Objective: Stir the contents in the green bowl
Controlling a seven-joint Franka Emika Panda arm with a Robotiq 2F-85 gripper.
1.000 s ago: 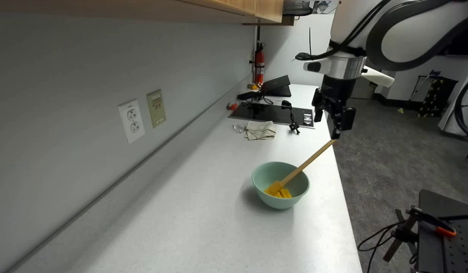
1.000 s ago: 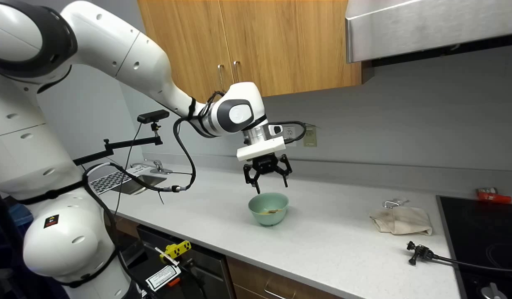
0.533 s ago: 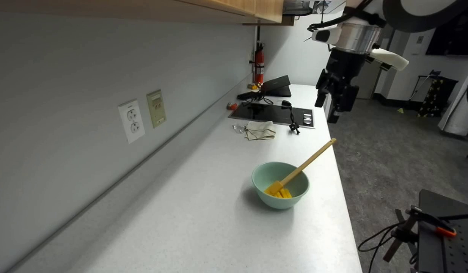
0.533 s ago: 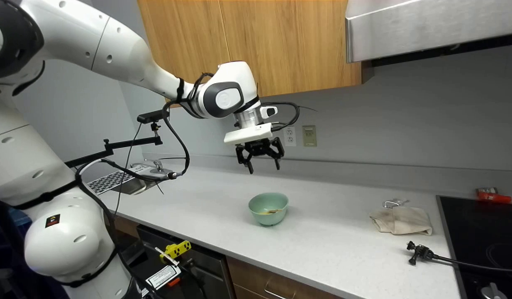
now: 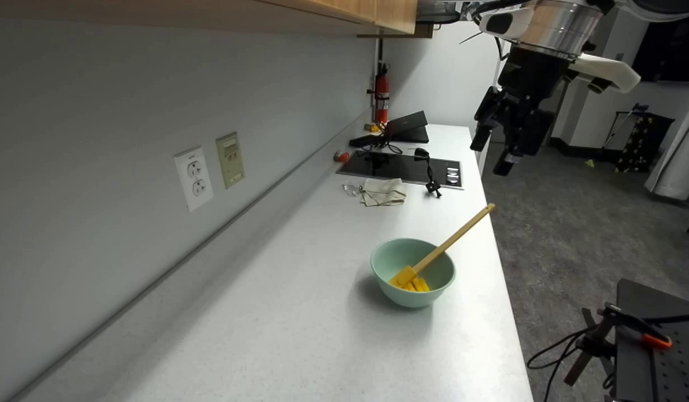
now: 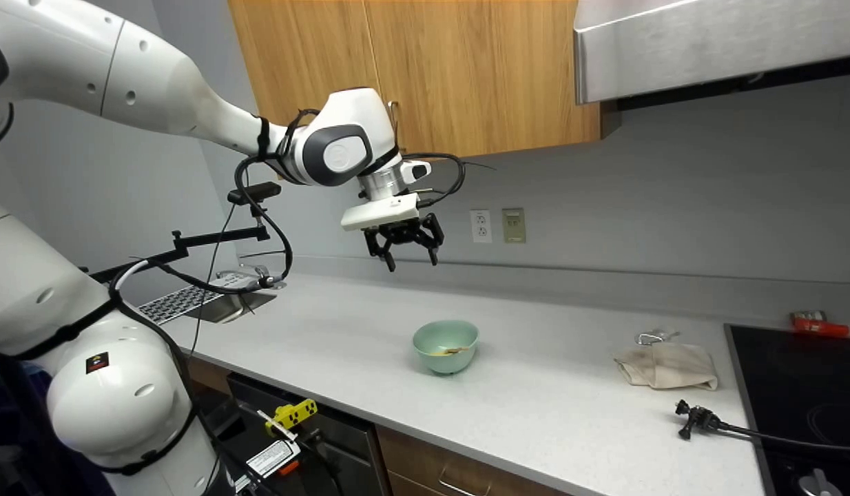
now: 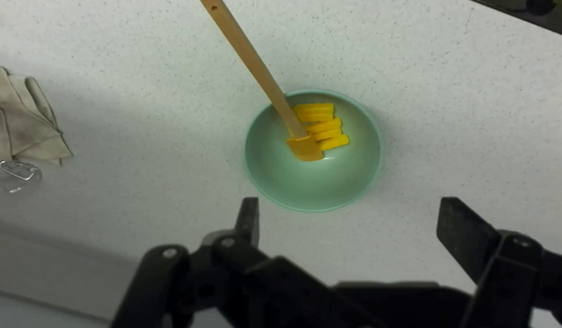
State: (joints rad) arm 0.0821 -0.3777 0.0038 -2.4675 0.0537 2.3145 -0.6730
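The green bowl [image 5: 412,299] stands upright on the white counter in both exterior views [image 6: 446,364]. It also shows in the wrist view [image 7: 313,187]. The contents, several yellow strips [image 7: 325,125], lie in the bowl. They also show in an exterior view [image 5: 420,286]. A spatula with a wooden handle [image 7: 258,68] and an orange-yellow head leans in the bowl. Its head touches or overlaps the strips, and its handle sticks out over the rim [image 5: 456,235]. My gripper [image 6: 412,264] is open and empty, well above the counter and apart from the spatula; its fingers are wide apart in the wrist view [image 7: 350,201].
A beige cloth [image 6: 666,366] and a clear plastic piece [image 6: 656,337] lie on the counter. A black clamp with a cable [image 6: 700,419] lies by the black cooktop [image 6: 804,393]. Wooden cabinets [image 6: 466,83] hang above the back wall. A sink [image 6: 225,308] is farther along.
My gripper has risen and drawn back from the spatula's handle end and the bowl. It stays open. The bowl, spatula and yellow strips have not moved.
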